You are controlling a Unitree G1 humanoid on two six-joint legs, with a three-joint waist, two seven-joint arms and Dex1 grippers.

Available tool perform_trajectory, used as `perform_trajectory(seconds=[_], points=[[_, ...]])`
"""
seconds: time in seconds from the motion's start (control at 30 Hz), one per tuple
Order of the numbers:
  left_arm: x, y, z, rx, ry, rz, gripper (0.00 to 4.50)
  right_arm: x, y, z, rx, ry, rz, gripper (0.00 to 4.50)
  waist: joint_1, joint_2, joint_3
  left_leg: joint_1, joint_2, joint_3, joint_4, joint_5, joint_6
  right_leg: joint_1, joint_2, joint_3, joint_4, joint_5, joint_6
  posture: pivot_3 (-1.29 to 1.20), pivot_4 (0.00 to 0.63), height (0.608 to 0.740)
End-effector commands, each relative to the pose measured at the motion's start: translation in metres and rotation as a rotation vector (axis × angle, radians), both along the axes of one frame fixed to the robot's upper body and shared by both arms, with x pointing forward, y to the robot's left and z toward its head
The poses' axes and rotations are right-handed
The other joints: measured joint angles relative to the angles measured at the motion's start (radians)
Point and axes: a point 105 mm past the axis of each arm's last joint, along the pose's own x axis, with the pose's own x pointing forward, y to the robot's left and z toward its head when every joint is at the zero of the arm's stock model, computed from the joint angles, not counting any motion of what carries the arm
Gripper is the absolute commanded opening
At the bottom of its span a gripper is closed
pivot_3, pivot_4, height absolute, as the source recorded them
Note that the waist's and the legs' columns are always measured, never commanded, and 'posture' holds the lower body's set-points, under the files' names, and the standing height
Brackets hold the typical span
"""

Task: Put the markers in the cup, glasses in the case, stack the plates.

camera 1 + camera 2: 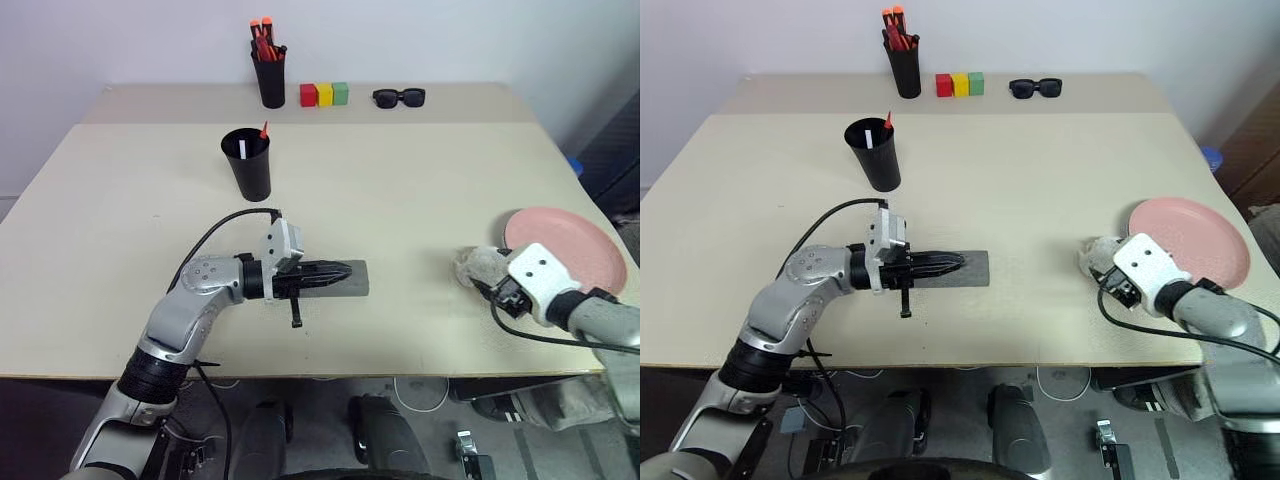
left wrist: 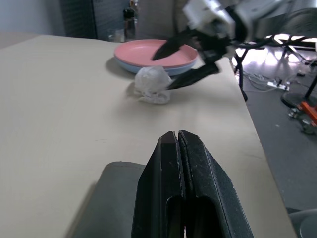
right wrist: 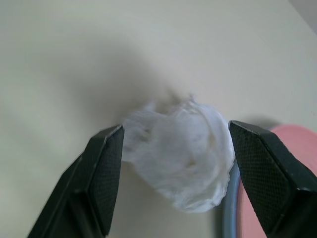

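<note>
Left gripper [image 1: 340, 270]: fingers pressed together, nothing between them, lying level over the closed grey case [image 1: 352, 281] near the table's [image 1: 400, 200] front edge. Right gripper [image 3: 176, 153]: jaws spread wide, one finger on each side of a crumpled white tissue [image 3: 181, 151], not clamped on it. Right wrist view: tissue just beside the plates, a sliver of light blue rim [image 3: 229, 213] under a pink edge. Left wrist view: salmon pink plate [image 2: 148, 52] stacked on the light blue plate [image 2: 173, 69], tissue in front; head views show the pink plate alone from above. Head views: black cup [image 1: 247, 163] standing upright behind the case, holding a red-tipped marker [image 1: 264, 130] and a white marker [image 1: 242, 148]. Along the far edge: pen pot [image 1: 269, 70] with orange-red pens, red, yellow and green blocks [image 1: 324, 95], black sunglasses [image 1: 399, 97].
</note>
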Motion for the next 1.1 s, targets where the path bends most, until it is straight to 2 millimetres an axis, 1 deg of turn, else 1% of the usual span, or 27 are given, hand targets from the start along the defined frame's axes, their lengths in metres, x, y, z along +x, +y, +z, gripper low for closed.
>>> perform_trajectory(seconds=[0.03, 0.1, 0.27, 0.3, 0.37, 0.43, 0.47, 0.57, 0.6, 0.67, 0.7, 0.77, 0.87, 0.93, 1.0, 1.03, 1.07, 1.1], points=[[-0.004, -0.001, 0.005, 0.003, -0.037, -0.004, 0.00, 0.006, -0.005, 0.003, -0.014, -0.034, -0.039, 3.17, 0.001, 0.000, 0.000, 0.000, 0.000, 0.000, 0.000, 0.000, 0.000, 0.000, 0.000, 0.000, 0.000, 0.000, 0.000, 0.00, 0.150, 0.740], [-0.005, 0.000, 0.005, 0.003, -0.036, -0.003, 0.00, 0.008, -0.007, 0.002, -0.026, -0.038, -0.050, 2.57, 0.002, 0.000, 0.000, 0.000, 0.000, 0.000, -0.001, 0.000, 0.000, 0.000, 0.000, 0.000, 0.000, 0.000, 0.000, 0.00, 0.150, 0.740], [-0.005, -0.002, 0.004, 0.002, -0.032, -0.005, 0.00, 0.009, -0.006, 0.012, -0.018, -0.072, -0.052, 0.04, 0.001, 0.000, 0.000, 0.000, 0.000, 0.000, -0.001, 0.000, 0.001, 0.000, 0.000, 0.000, -0.001, 0.000, 0.000, 0.00, 0.150, 0.740], [-0.005, -0.002, 0.004, 0.000, -0.032, -0.006, 0.00, 0.009, -0.006, 0.014, -0.018, -0.082, -0.052, 0.04, 0.001, 0.000, 0.000, 0.000, 0.000, 0.000, -0.001, 0.000, 0.001, 0.000, 0.000, 0.000, -0.001, 0.000, 0.000, 0.00, 0.150, 0.740], [-0.004, -0.004, 0.005, -0.002, -0.033, -0.007, 0.00, 0.008, -0.006, 0.029, -0.010, -0.133, -0.061, 0.04, 0.001, 0.000, 0.000, 0.000, 0.000, 0.000, -0.001, 0.000, 0.001, 0.000, 0.000, 0.000, -0.001, 0.000, 0.000, 0.00, 0.150, 0.740], [-0.003, -0.005, 0.006, -0.006, -0.035, -0.008, 0.00, 0.008, -0.012, 0.044, 0.011, -0.188, -0.097, 0.04, 0.001, 0.000, 0.000, 0.000, 0.000, 0.000, -0.001, 0.000, 0.001, 0.000, 0.000, 0.000, -0.001, 0.000, 0.000, 0.00, 0.150, 0.740], [-0.003, -0.005, 0.006, -0.007, -0.036, -0.008, 0.00, 0.008, -0.014, 0.048, 0.018, -0.201, -0.111, 0.04, 0.001, 0.000, 0.000, 0.000, 0.000, 0.000, -0.001, 0.000, 0.001, 0.000, 0.000, 0.000, -0.001, 0.000, 0.000, 0.00, 0.150, 0.740], [-0.001, -0.006, 0.007, -0.012, -0.038, -0.008, 0.00, 0.008, -0.035, 0.065, -0.003, -0.257, -0.205, 0.04, 0.001, 0.000, 0.000, 0.000, 0.000, 0.000, -0.001, 0.000, 0.001, 0.000, 0.000, 0.000, -0.001, 0.000, 0.000, 0.00, 0.150, 0.740], [-0.001, -0.007, 0.007, -0.015, -0.038, -0.008, 0.00, 0.008, -0.048, 0.070, -0.015, -0.272, -0.270, 0.04, 0.001, 0.000, 0.000, 0.000, 0.000, 0.000, -0.001, 0.000, 0.001, 0.000, 0.000, 0.000, -0.001, 0.000, 0.000, 0.00, 0.150, 0.740], [0.000, -0.008, 0.008, -0.018, -0.039, -0.008, 0.00, 0.007, -0.070, 0.072, -0.056, -0.271, -0.365, 0.04, 0.001, 0.000, 0.000, 0.000, 0.000, 0.000, -0.001, 0.000, 0.001, 0.000, 0.000, 0.000, -0.002, 0.000, 0.000, 0.00, 0.150, 0.740], [0.000, -0.009, 0.008, -0.019, -0.039, -0.008, 0.00, 0.007, -0.075, 0.070, -0.064, -0.259, -0.383, 0.04, 0.002, 0.000, 0.000, -0.001, 0.000, 0.000, -0.001, 0.000, 0.001, 0.000, 0.000, 0.000, -0.002, 0.000, 0.000, 0.00, 0.150, 0.740], [0.001, -0.009, 0.008, -0.020, -0.040, -0.007, 0.00, 0.007, -0.079, 0.066, -0.057, -0.239, -0.392, 0.04, 0.001, 0.000, 0.000, -0.001, 0.000, 0.000, -0.001, -0.001, 0.001, 0.001, 0.000, 0.000, -0.003, 0.000, 0.000, 0.00, 0.150, 0.740], [0.003, -0.006, 0.010, -0.024, -0.050, 0.016, 0.00, 0.009, -0.087, 0.064, -0.055, -0.229, -0.426, 0.84, -0.002, 0.000, 0.000, -0.001, 0.000, 0.000, -0.001, -0.001, 0.002, 0.001, 0.000, 0.000, -0.004, 0.000, 0.000, 0.00, 0.150, 0.740], [0.004, -0.003, 0.012, -0.029, -0.052, 0.034, 0.00, 0.011, -0.089, 0.065, -0.061, -0.232, -0.434, 1.76, -0.004, 0.000, 0.000, -0.001, 0.000, 0.000, -0.001, -0.001, 0.003, 0.001, 0.000, 0.000, -0.004, 0.000, 0.000, 0.00, 0.150, 0.740], [0.005, 0.000, 0.013, -0.031, -0.051, 0.050, 0.00, 0.016, -0.085, 0.068, -0.059, -0.245, -0.417, 2.74, -0.004, 0.001, 0.000, -0.001, 0.000, 0.000, -0.001, -0.001, 0.003, 0.001, 0.000, 0.000, -0.004, 0.000, 0.000, 0.00, 0.150, 0.740], [0.006, 0.002, 0.013, -0.032, -0.053, 0.063, 0.00, 0.020, -0.079, 0.070, -0.049, -0.252, -0.390, 3.22, -0.005, 0.001, 0.000, -0.001, 0.000, 0.000, -0.001, -0.001, 0.003, 0.001, 0.000, 0.000, -0.004, 0.000, 0.000, 0.00, 0.150, 0.740], [0.006, 0.003, 0.014, -0.033, -0.054, 0.073, 0.00, 0.022, -0.076, 0.071, -0.043, -0.257, -0.372, 3.22, -0.005, 0.001, 0.000, 0.000, 0.000, 0.000, -0.001, -0.001, 0.003, 0.001, 0.000, 0.000, -0.004, 0.000, 0.000, 0.00, 0.150, 0.740], [0.009, 0.006, 0.015, -0.041, -0.057, 0.101, 0.00, 0.025, -0.066, 0.073, -0.013, -0.266, -0.329, 3.22, -0.004, 0.001, 0.000, 0.000, 0.000, 0.000, -0.001, -0.002, 0.003, 0.001, 0.001, 0.000, -0.004, 0.000, 0.000, 0.00, 0.150, 0.740]])
